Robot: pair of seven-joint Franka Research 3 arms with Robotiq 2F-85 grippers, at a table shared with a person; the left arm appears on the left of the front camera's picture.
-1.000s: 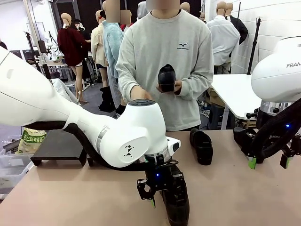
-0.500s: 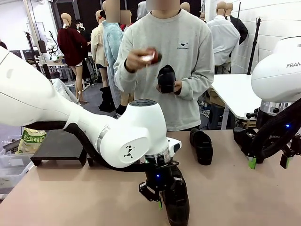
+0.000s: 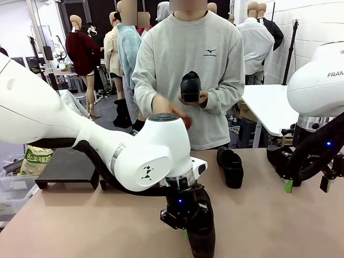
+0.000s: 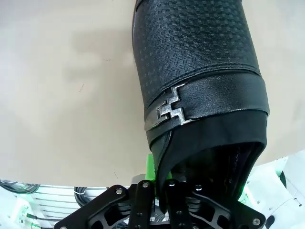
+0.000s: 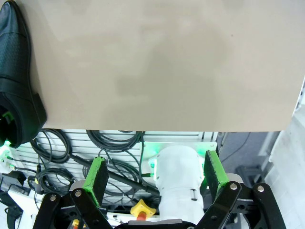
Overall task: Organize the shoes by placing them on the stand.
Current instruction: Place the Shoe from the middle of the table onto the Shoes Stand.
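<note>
On the near edge of the surface (image 3: 80, 226), the left hand (image 3: 187, 232) is clamped tight on the heel rim of the near shoe (image 3: 205, 242), one finger inside the opening. To the right, the right hand (image 3: 306, 186) hangs spread wide, holding nothing. A second shoe (image 3: 230, 166) lies mid-surface. The stand (image 3: 64, 166) sits at the far left. Beyond, a person (image 3: 188, 54) holds a third shoe (image 3: 190, 87).
</note>
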